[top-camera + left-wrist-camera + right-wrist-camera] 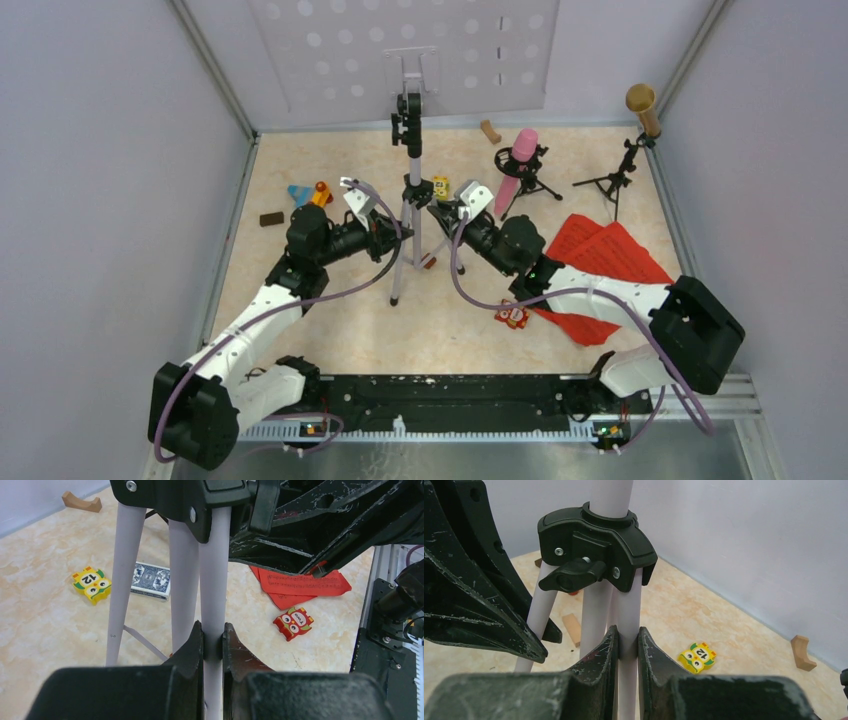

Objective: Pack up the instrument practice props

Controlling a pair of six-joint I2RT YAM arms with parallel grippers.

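Pale walls enclose the beige counter, at whose centre the music stand stands upright; with the left claw and right claw each closed tight on one silver leg below the black hub, draw both legs inward evenly to prevent tipping.

Table: beige marble-pattern top, pale walls on three sides.

Yellow owl, marked "12", lies face up just beside the card deck, with a narrow gap between them. The deck is blue-backed and lies flat.

Red owl, marked "two", lies face up, well apart from the yellow one.

Wooden arch sits near the back wall.

Wooden plank lies flat on the table.

Left side, top view: dark block lies alone. Blue triangle is just beside an orange figure.
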